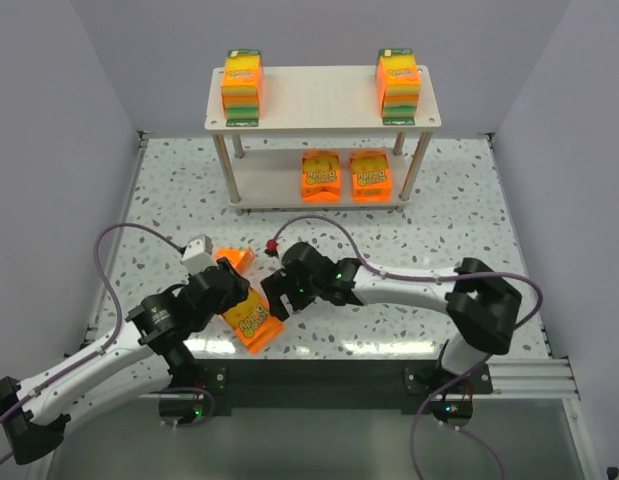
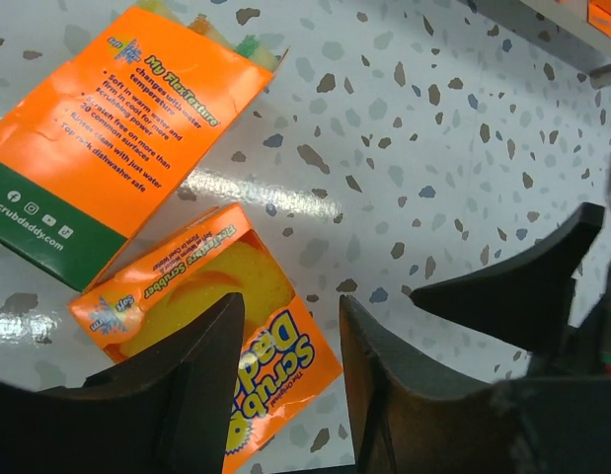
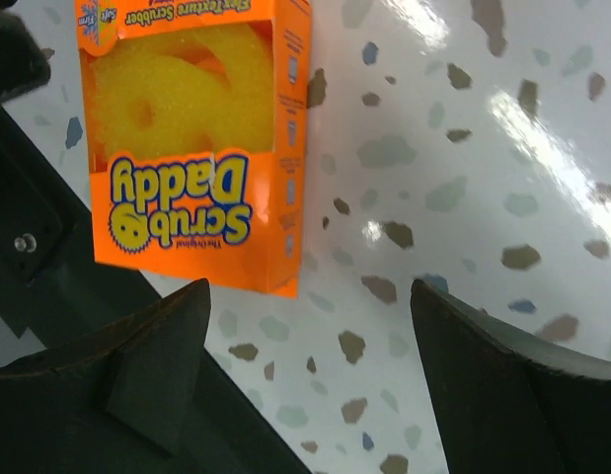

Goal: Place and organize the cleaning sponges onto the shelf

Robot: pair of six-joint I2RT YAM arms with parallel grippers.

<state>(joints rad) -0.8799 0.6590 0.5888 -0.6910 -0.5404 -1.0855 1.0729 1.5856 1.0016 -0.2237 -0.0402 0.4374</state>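
Two orange sponge packs lie flat on the table. One pack (image 1: 255, 324) lies front up under my left gripper (image 1: 239, 298). The other (image 1: 235, 258) lies just behind it, partly hidden by the left wrist. In the left wrist view the left gripper (image 2: 290, 308) is open over a corner of the front-up pack (image 2: 201, 276), and the other pack (image 2: 117, 148) shows its printed back. My right gripper (image 1: 274, 297) is open and empty. In its own view, the right gripper (image 3: 310, 291) hovers over bare table just beside the pack (image 3: 196, 148).
The pale two-tier shelf (image 1: 319, 105) stands at the back. Two packs (image 1: 242, 85) (image 1: 399, 83) stand at the ends of its top board, and two more (image 1: 321, 176) (image 1: 370, 175) lie on the lower board. A small red item (image 1: 272, 243) sits near the right arm's cable.
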